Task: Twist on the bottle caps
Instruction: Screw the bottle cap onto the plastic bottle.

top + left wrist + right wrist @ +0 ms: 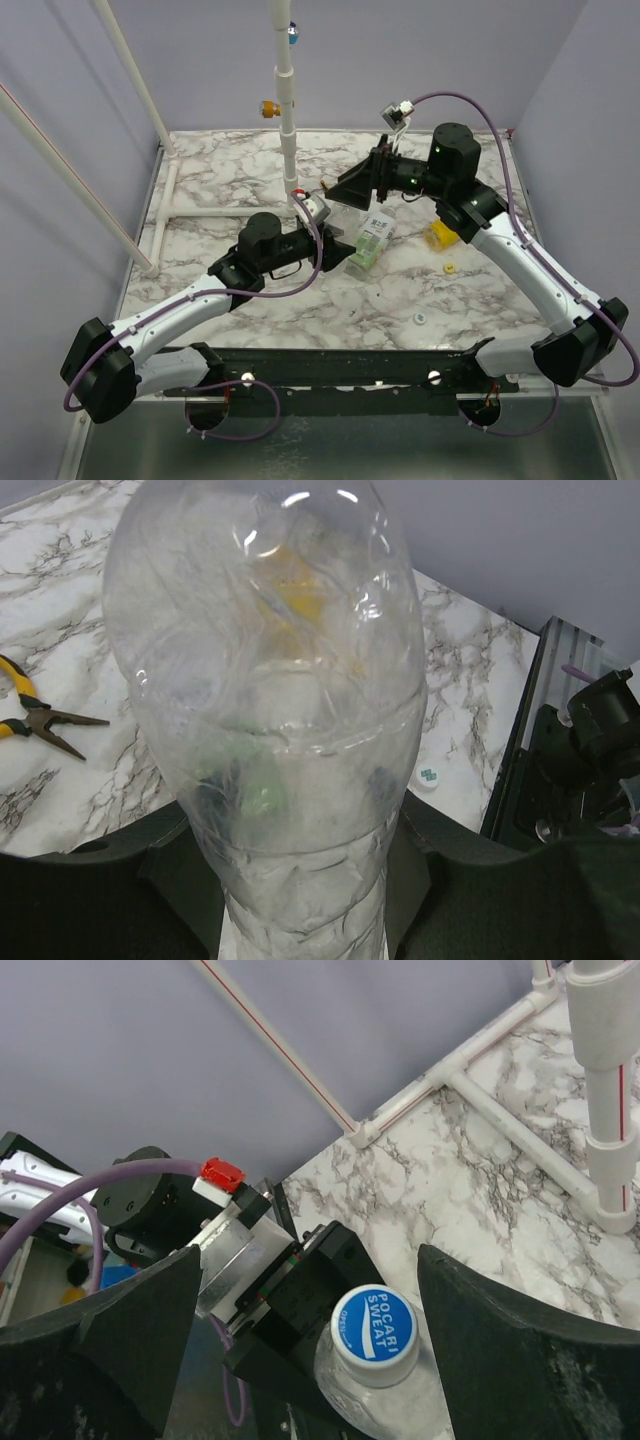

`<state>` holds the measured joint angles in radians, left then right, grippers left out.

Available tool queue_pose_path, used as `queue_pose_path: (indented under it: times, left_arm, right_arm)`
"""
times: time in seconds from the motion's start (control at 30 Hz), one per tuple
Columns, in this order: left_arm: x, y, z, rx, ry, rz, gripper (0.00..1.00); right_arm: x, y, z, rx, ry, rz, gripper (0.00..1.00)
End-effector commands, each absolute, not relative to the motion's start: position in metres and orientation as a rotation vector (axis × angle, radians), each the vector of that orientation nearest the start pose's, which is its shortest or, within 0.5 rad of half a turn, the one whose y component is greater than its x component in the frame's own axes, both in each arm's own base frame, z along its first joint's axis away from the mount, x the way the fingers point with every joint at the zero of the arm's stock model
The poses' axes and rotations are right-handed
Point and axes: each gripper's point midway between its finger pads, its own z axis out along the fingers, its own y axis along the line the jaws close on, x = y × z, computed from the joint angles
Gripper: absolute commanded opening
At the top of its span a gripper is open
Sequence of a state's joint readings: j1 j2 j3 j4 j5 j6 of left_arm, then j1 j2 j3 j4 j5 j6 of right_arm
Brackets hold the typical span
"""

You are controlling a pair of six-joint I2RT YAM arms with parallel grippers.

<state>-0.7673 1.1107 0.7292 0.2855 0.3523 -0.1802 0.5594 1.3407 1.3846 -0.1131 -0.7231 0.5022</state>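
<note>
My left gripper (300, 885) is shut on a clear bottle (270, 680), which fills the left wrist view. A blue cap (375, 1335) printed with white letters sits on that bottle's neck. My right gripper (310, 1257) is open, one finger on either side of the blue cap, neither touching it. In the top view both grippers meet at mid-table, the left (335, 228) below the right (358, 188). A green-and-white labelled bottle (372, 243) lies just right of them. Further right are a yellow bottle (440, 233) and a yellow cap (451, 268). A whitish cap (421, 319) lies near the front.
Yellow-handled pliers (40, 720) lie on the marble to the left of the held bottle. A white pipe post (288, 120) rises behind the grippers, with pipe rails (230, 210) along the table's left side. A black rail (330, 365) runs along the near edge.
</note>
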Motion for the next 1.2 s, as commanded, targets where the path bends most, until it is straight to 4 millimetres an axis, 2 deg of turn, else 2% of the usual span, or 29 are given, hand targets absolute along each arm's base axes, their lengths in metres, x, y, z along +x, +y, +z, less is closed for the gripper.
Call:
queue_pose_path:
  times: [0.0, 0.17, 0.4, 1.17]
  left_arm:
    - [0.229, -0.322, 0.273, 0.778, 1.516, -1.042, 0.00]
    - [0.227, -0.322, 0.276, 0.785, 1.507, -1.046, 0.00]
    - [0.229, -0.320, 0.269, 0.780, 1.526, -1.033, 0.00]
    - [0.248, -0.311, 0.251, 0.743, 1.592, -1.006, 0.00]
  right_arm:
    - [0.268, 0.331, 0.397, -0.635, 1.681, 1.345, 0.92]
    - [0.269, 0.334, 0.394, -0.634, 1.690, 1.331, 0.92]
    - [0.269, 0.337, 0.397, -0.637, 1.690, 1.325, 0.92]
    - [0.259, 0.331, 0.396, -0.626, 1.702, 1.313, 0.92]
